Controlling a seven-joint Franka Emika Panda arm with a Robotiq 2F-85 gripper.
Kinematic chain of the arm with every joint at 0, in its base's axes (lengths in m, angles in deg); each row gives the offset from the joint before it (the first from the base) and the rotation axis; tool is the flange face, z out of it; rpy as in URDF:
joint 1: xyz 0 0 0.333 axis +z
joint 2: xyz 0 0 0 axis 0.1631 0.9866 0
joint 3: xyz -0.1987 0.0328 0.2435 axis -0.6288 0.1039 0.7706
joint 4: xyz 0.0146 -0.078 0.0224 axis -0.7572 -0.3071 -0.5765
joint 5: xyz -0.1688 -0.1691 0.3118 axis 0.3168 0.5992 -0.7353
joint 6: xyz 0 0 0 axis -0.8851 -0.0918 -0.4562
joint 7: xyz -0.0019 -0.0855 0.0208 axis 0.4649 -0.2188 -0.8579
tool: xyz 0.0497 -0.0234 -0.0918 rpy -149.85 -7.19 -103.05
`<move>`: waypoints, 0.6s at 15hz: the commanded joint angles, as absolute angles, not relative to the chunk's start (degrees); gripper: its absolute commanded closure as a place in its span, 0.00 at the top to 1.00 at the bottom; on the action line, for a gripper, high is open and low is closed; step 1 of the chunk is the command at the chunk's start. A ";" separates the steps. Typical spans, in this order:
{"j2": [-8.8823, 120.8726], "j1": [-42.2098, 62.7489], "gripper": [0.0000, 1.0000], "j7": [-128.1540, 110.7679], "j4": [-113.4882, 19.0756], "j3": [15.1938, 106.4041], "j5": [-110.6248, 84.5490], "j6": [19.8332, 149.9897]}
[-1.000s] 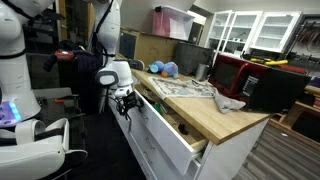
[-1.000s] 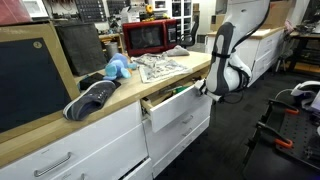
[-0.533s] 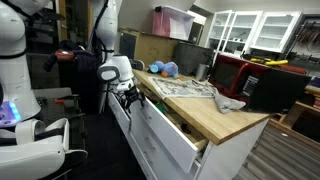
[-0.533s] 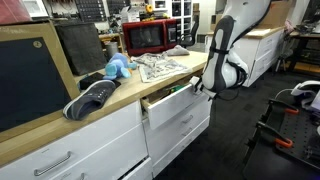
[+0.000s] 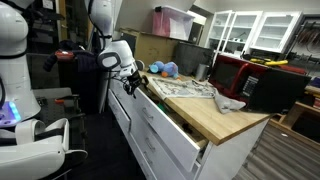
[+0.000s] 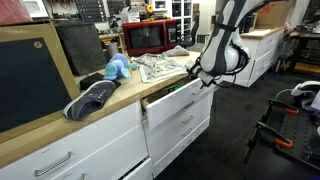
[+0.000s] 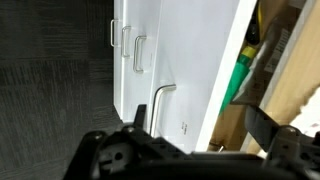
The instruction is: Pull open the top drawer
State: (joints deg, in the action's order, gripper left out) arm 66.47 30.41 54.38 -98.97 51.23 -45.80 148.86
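Observation:
The top drawer [image 5: 168, 128] stands pulled out from under the wooden countertop, with its pale interior showing. It also shows in the other exterior view [image 6: 176, 101]. In the wrist view its white front [image 7: 190, 70] carries a small handle [image 7: 160, 100], and green and dark items lie inside at the right. My gripper [image 5: 133, 80] hangs by the drawer's end at countertop height, clear of the handle. It also shows in an exterior view [image 6: 195, 73]. In the wrist view the gripper [image 7: 198, 118] is open and empty.
On the countertop [image 5: 215, 115] lie a newspaper [image 5: 186, 89], a blue soft toy [image 5: 166, 69], a grey cloth [image 5: 229, 102] and a red microwave [image 5: 243, 76]. A dark shoe [image 6: 92, 98] lies near the counter edge. Taller white drawer fronts [image 6: 185, 125] sit below. A white robot [image 5: 20, 70] stands nearby.
The gripper has risen from handle height and moved toward the counter edge. The drawer has moved in a little but is still open.

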 commanded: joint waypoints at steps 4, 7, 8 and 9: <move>63.27 28.33 1.00 56.21 -98.75 49.93 -45.05 148.86; 65.97 25.07 1.00 57.22 -96.91 51.17 -44.94 148.85; 66.90 22.32 1.00 54.53 -95.73 53.85 -47.94 148.85; 68.05 20.50 1.00 55.27 -94.86 55.11 -47.94 148.84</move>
